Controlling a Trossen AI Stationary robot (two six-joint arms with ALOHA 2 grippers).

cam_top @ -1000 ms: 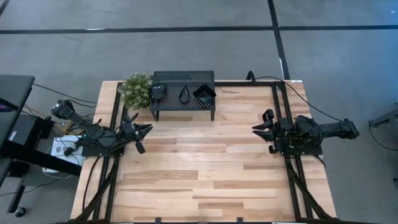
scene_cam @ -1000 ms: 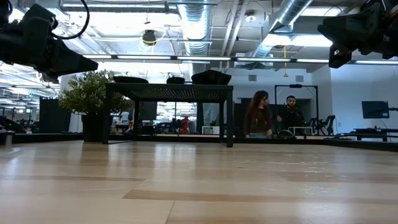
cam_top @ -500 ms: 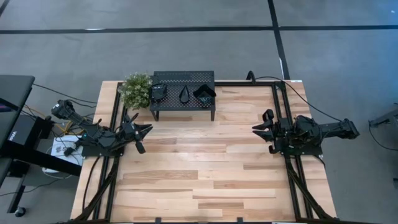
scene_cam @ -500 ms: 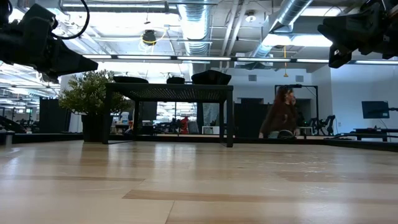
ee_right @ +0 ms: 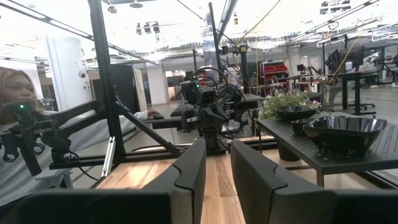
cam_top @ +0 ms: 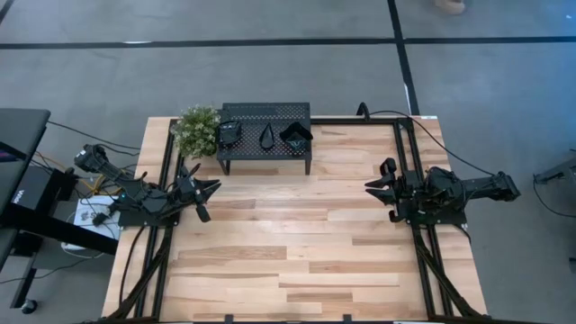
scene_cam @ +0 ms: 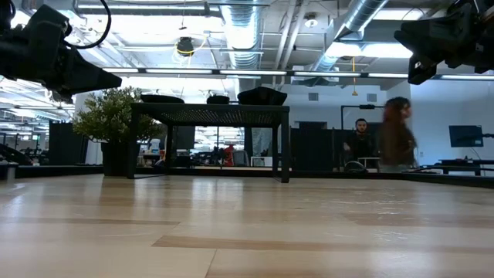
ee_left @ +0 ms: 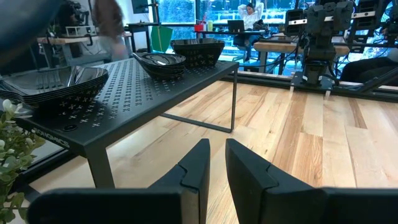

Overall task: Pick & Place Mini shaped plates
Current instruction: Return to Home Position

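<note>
workshop floor behind, a person (scene_cam: 397,139) walking past far off; wood table (cam_top: 288,261) bare across the working area. all plates (cam_top: 267,137) are seen on the rack (cam_top: 265,112) at the far edge, beside the plant (cam_top: 196,130), none on the wood. they are sorted in three stacks by shape, presumably so that like nests in like: plant-side stack (ee_left: 59,84) shallow and squarish, middle stack (ee_left: 160,62) teardrop-shaped, end stack (ee_left: 198,51) squarish with a wavy rim and taller. all glossy black, ceiling lights reflected in the rims. stacks are set apart from each other, none overhanging the rack edge as far as can be told.

left gripper (cam_top: 209,193) is held at the left table edge, right gripper (cam_top: 373,191) at the right edge, both well apart from the rack and raised off the wood. nothing is held by either: a narrow gap is seen between the fingers (ee_left: 199,168) in the left wrist view, same in the right wrist view (ee_right: 217,165). the pose is judged to be the parked one, arms facing each other across the table. placement is judged done; exact plate count cannot be told.
</note>
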